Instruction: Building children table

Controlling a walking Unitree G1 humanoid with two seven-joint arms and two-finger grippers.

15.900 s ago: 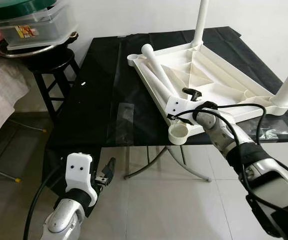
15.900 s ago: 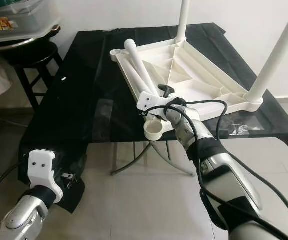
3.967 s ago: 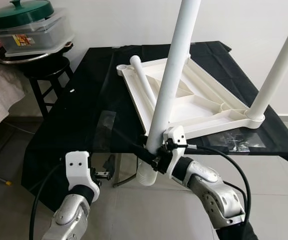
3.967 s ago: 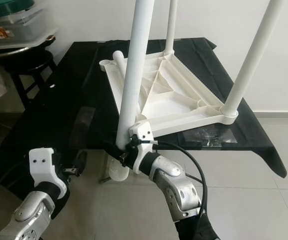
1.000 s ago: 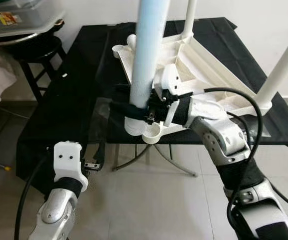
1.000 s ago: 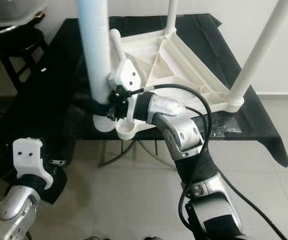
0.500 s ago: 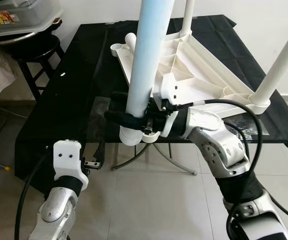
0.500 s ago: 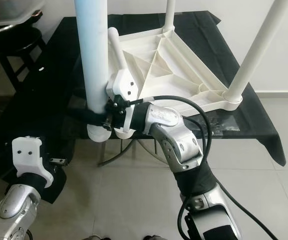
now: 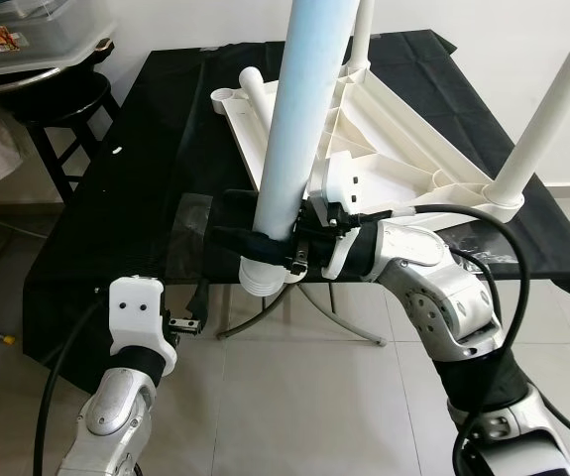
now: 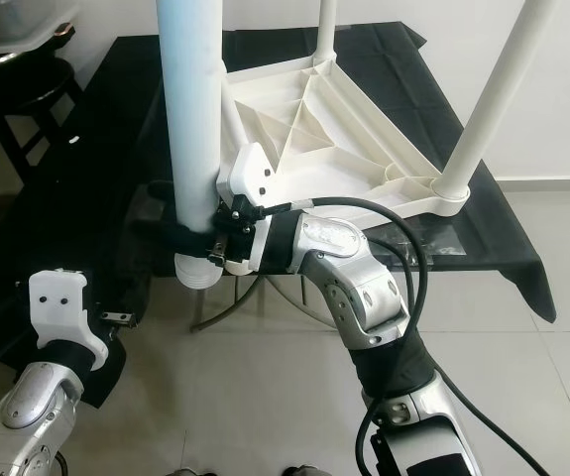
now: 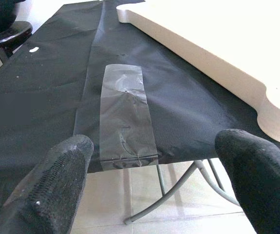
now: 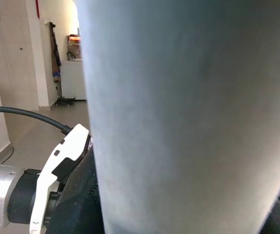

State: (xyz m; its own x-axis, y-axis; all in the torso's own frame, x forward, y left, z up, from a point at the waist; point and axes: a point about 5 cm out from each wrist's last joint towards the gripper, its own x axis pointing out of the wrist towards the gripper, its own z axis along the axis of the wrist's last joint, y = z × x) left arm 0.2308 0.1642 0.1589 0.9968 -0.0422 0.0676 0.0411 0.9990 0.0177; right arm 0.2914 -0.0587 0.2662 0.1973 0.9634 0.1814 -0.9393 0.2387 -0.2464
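**Right gripper clamped on loose table leg at near edge of tabletop**

The white children's table [image 9: 384, 129] lies upside down on a tabletop [image 9: 156, 169] covered in black cloth, towards the 1 o'clock part of the scene. Two white legs stand upright from its underside: one at the far corner [image 9: 361, 40] and one at the 3 o'clock corner [image 9: 552, 109]. A further loose leg [image 9: 255, 99] lies flat along the 11 o'clock edge of the upturned table.

The right gripper [image 9: 265, 241] is at the near edge of the tabletop, close to the nearest corner of the upturned table. Its black fingers [image 9: 233, 236] are wrapped round the lower end of a pale leg [image 9: 294, 119], pinching it just above its ribbed end. That leg stands nearly upright, leaning slightly away at the top, and its ribbed end hangs just past the tabletop edge. Whether the end touches the corner socket cannot be told. In the right wrist view the held leg [image 12: 188, 117] sits directly against the camera.

The left gripper [image 9: 187, 322] is at 7 o'clock, in front of the tabletop edge and a little above its level. In the left wrist view its fingers [image 11: 57, 180] are spread wide, with nothing between them; a strip of clear tape [image 11: 126, 114] lies on the black cloth ahead.

A black stool [image 9: 61, 99] carrying a plastic container [image 9: 27, 40] stands at 10 o'clock beside the tabletop.
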